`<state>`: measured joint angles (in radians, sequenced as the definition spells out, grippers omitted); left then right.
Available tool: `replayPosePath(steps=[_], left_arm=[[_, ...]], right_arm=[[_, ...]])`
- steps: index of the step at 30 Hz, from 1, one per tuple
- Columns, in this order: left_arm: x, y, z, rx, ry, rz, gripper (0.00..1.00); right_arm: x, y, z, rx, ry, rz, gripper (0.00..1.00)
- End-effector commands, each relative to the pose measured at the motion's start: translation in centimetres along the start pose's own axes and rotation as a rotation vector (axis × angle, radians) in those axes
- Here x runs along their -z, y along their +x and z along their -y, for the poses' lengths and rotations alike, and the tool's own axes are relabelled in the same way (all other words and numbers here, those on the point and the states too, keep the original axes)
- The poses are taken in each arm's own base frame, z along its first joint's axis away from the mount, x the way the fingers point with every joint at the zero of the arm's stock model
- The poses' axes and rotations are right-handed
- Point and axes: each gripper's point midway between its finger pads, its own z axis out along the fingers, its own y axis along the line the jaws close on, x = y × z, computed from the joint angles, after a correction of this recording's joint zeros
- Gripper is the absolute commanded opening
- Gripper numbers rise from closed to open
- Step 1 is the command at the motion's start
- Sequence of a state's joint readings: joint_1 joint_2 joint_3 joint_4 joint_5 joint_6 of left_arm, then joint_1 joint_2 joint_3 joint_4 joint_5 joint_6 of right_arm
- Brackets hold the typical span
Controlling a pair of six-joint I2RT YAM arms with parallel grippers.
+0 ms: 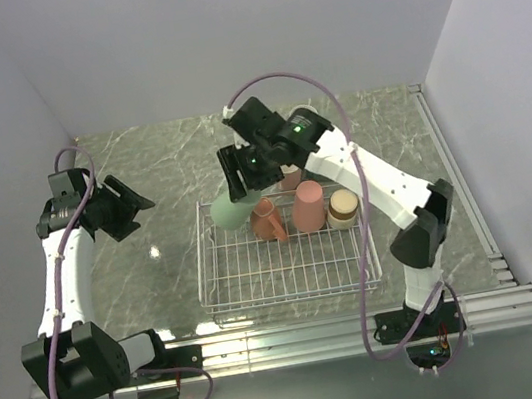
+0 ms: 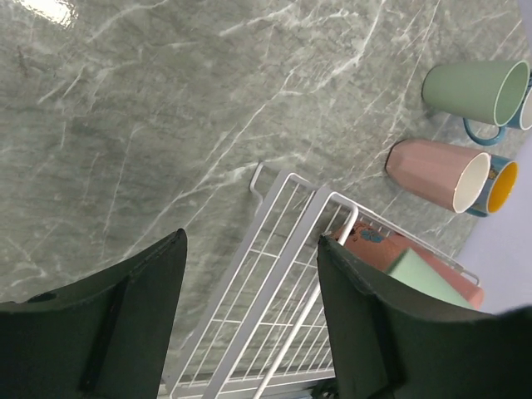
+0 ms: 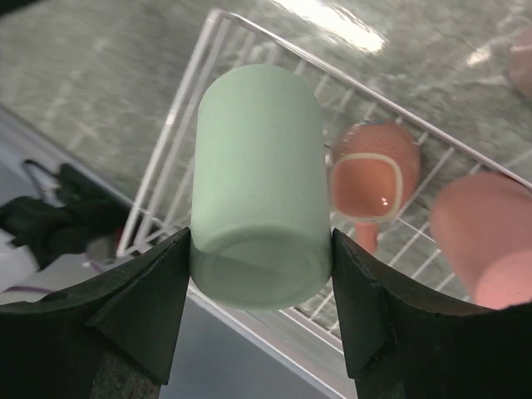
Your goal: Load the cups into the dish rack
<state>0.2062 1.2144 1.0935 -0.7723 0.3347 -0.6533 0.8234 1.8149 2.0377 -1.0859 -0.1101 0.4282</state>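
The smooth sage green cup (image 3: 258, 150) is clamped between the fingers of the right gripper (image 3: 262, 245), which press on both its sides. In the overhead view it hangs tilted at the upper left corner of the white wire dish rack (image 1: 282, 270); we cannot tell whether it touches the wire. Along the rack's upper edge we count a salmon handled mug (image 1: 268, 222), a taller pink cup (image 1: 308, 205) and a short cream cup with a brown band. At the upper right of the left wrist view four more are on the grey-green marble table (image 1: 140, 169) beyond the rack: a sage green mug (image 2: 470, 87), a pale pink cup (image 2: 432, 170) and two partly hidden blue mugs (image 2: 482, 131). We judge the job near half done. The left gripper (image 2: 249, 249) hovers at the left of the overhead view, fingers spread and empty, apart from the rack. The rack's lower rows are bare wire with room for cups; its low rim is the edge to clear
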Motion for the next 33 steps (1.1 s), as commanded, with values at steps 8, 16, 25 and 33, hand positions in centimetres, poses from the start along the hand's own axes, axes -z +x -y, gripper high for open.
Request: replayPosePath(steps=[8, 16, 25, 33], left_arm=[[1.3, -0.7, 0.0, -0.053, -0.015, 0.036, 0.66], [1.5, 0.1, -0.8, -0.056, -0.028, 0.038, 0.66], [1.9, 0.4, -0.9, -0.051, -0.027, 0.05, 0.66], [1.0, 0.3, -0.7, -0.033, -0.009, 0.034, 0.65]], right_arm=[[-0.8, -0.5, -0.8, 0.126, 0.097, 0.006, 0.0], [-4.4, 0.8, -0.6, 0.173, 0.167, -0.057, 0.0], [-7.2, 2.3, 0.5, 0.22, 0.24, -0.105, 0.0], [-8.5, 2.3, 0.0, 0.24, 0.228, -0.128, 0.1]])
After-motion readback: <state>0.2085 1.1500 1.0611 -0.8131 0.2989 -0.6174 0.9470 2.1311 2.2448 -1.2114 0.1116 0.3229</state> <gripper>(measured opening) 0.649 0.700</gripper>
